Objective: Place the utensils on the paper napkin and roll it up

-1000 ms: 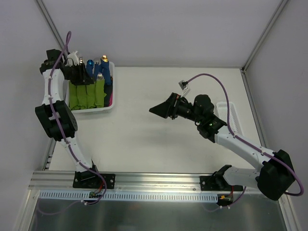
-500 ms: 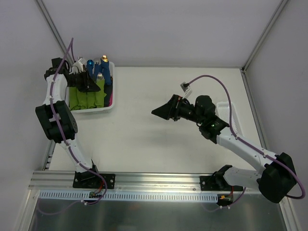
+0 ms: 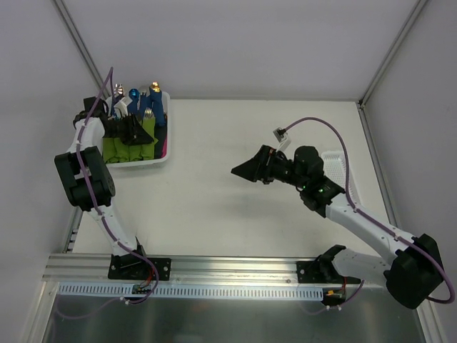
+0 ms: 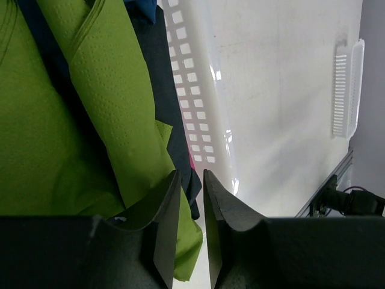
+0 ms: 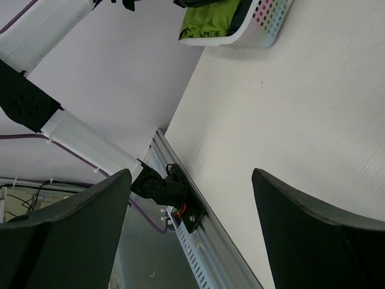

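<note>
Left black two-finger gripper (image 4: pixel 190 180), its jaws a narrow slit with nothing visibly held, hangs inside the white slotted plastic basket (image 4: pixel 192 114) at far left, over folded lime-green paper napkins (image 4: pixel 114 102): likely light, floppy, tearable, best pinched at an edge. Blue-wrapped metal utensils (image 3: pixel 148 106) stand beyond.

Overhead camera looks down on my whole worktop (image 3: pixel 235 207) from above and behind me. My left wrist camera sits tight against the white basket (image 4: pixel 192 114) (also visible far off in my right wrist's low, sideways view).
</note>
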